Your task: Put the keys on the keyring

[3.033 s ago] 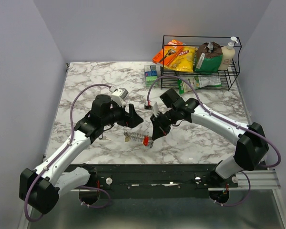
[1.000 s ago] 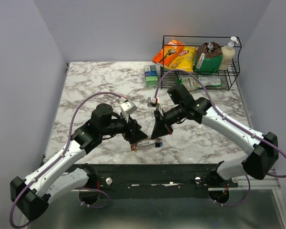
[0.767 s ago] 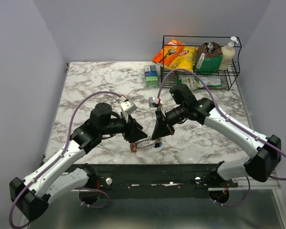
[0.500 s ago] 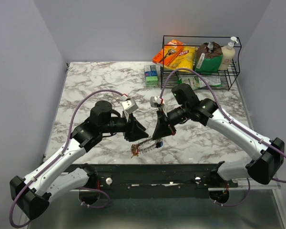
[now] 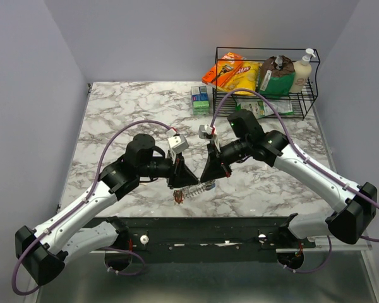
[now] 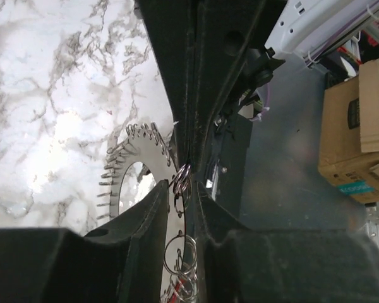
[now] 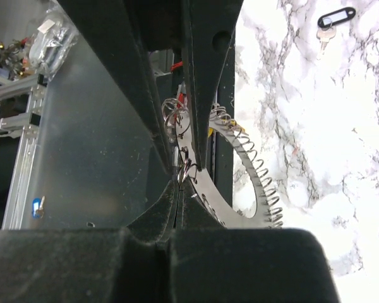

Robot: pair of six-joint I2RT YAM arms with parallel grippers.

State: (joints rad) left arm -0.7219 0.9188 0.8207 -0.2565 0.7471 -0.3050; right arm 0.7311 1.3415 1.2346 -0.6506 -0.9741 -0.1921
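The keyring point(image 5: 199, 187) is a flat silver ring edged with many small wire loops, held off the marble between both grippers. My right gripper point(image 5: 208, 176) is shut, pinching a small loop at the keyring's point(image 7: 240, 170) outer edge between its fingertips point(image 7: 180, 182). My left gripper point(image 5: 182, 178) faces it with its jaws narrowly open on either side of the keyring's point(image 6: 136, 165) edge, and small split rings point(image 6: 181, 184) hang in the gap. Keys with reddish heads point(image 5: 179, 196) dangle from the lower end. One key with a black tag point(image 7: 333, 20) lies on the table.
A black wire rack point(image 5: 303, 95) at the back right holds snack bags and a soap bottle point(image 5: 302, 71). A small green box point(image 5: 200, 98) stands left of it. The table's front edge lies just below the keyring. A cardboard box point(image 6: 360, 126) sits below table level.
My left gripper moved right to the keyring and its jaws narrowed around the edge. The right gripper stayed shut and lifted the keyring higher.
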